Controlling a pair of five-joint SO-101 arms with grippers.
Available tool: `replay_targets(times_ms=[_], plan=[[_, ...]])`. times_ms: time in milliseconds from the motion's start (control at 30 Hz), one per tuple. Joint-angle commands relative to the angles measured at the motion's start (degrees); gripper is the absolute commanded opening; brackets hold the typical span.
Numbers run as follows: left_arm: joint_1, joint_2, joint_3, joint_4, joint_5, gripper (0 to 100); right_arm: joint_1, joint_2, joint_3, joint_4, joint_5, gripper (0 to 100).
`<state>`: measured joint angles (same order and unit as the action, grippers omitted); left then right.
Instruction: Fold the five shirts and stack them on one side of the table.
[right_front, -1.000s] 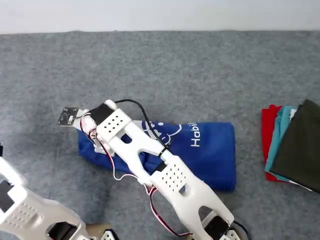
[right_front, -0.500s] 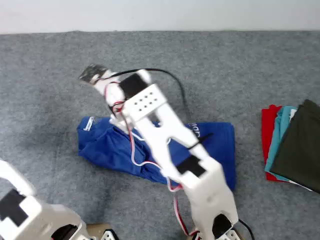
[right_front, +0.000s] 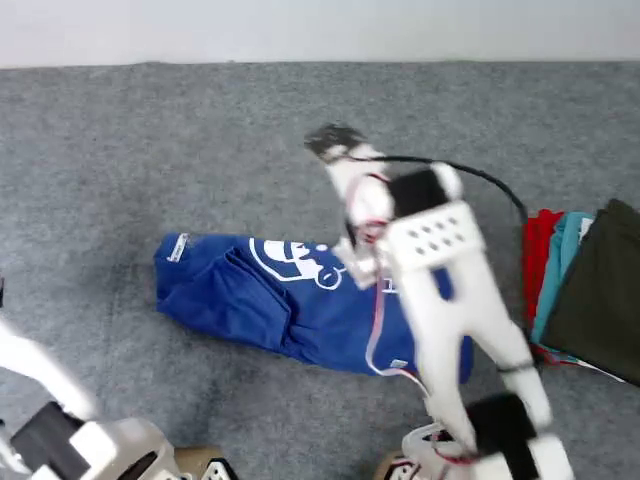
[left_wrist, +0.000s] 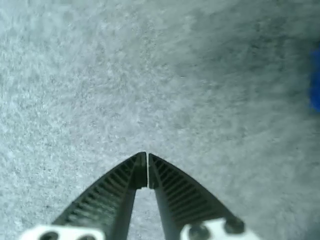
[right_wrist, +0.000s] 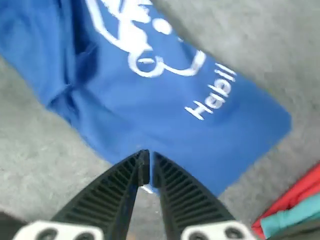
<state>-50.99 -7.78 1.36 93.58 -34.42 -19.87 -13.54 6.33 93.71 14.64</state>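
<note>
While the shirt (right_front: 300, 310) lies half-folded, both pairs of jaws are pressed together, empty. A one-edge pinch could unroll it.

The right arm (right_front: 440, 270) is made of white plastic links, one pierced by a grid of small round holes, joined by black servo blocks (right_front: 418, 190). A black cable (right_front: 470, 170) arcs off it, thin red and white wires (right_front: 372, 340) trail along it, and a small dark board (right_front: 333, 140) caps its end. The left arm (right_front: 70, 445) is white with a black block too. The left pincer (left_wrist: 147, 161) and right pincer (right_wrist: 149, 159) each have two black, ribbed, tapering fingers (left_wrist: 112, 192) on white mounts (left_wrist: 210, 231) with round screw holes.
</note>
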Motion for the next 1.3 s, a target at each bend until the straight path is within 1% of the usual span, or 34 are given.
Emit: replay_targets(times_ms=[0, 100, 167, 267, 333, 600, 733, 800, 833, 900, 1033, 1067, 1133, 1167, 1267], plan=[[3.43, -4.75, -2.42, 2.29, 0.35, 1, 6.64, -9.63, 12.84, -8.31, -0.53, 12.4], [5.54, -5.80, -2.68, 3.16, 2.73, 1, 10.59, -13.23, 22.51, -14.81, -1.49, 19.0], [6.33, -6.24, -2.68, 3.16, 4.57, 1, 12.88, -13.76, 27.08, -17.89, -4.92, 22.5], [7.47, -6.07, -2.68, 3.96, 5.98, 1, 15.69, -12.70, 31.38, -21.93, -9.05, 28.4], [8.53, -5.89, -2.59, 4.40, 5.89, 1, 16.22, -10.95, 32.97, -24.40, -9.67, 30.8], [12.04, -5.80, -2.59, 4.31, 5.98, 1, 17.98, 2.15, 33.32, -34.95, -9.85, 31.0], [12.31, -5.80, -2.59, 4.31, 5.98, 1, 19.74, 9.54, 33.23, -39.52, -9.85, 31.0], [12.13, -5.80, -2.59, 4.31, 5.98, 1, 19.56, 12.35, 32.70, -39.87, -9.85, 30.8], [12.13, -5.80, -2.59, 4.31, 5.98, 1, 19.38, 13.14, 31.65, -39.16, -9.85, 29.6], [12.13, -5.80, -2.68, 4.31, 5.98, 1, 19.38, 14.29, 29.63, -37.76, -9.67, 23.3], [12.31, -5.80, -2.68, 4.31, 5.98, 1, 19.38, 15.16, 29.01, -37.14, -9.32, 3.2], [12.40, -5.80, -2.68, 4.31, 5.98, 1, 19.38, 15.16, 29.01, -37.05, -9.23, 0.1], [12.40, -5.80, -2.68, 4.31, 5.98, 1, 19.56, 15.08, 29.10, -36.79, -9.23, 2.4], [12.40, -5.80, -2.68, 4.31, 5.98, 1, 19.74, 15.08, 29.01, -36.62, -9.23, 0.9], [12.40, -5.89, -2.68, 4.31, 5.98, 1, 19.91, 14.90, 28.84, -36.26, -9.05, 1.0]])
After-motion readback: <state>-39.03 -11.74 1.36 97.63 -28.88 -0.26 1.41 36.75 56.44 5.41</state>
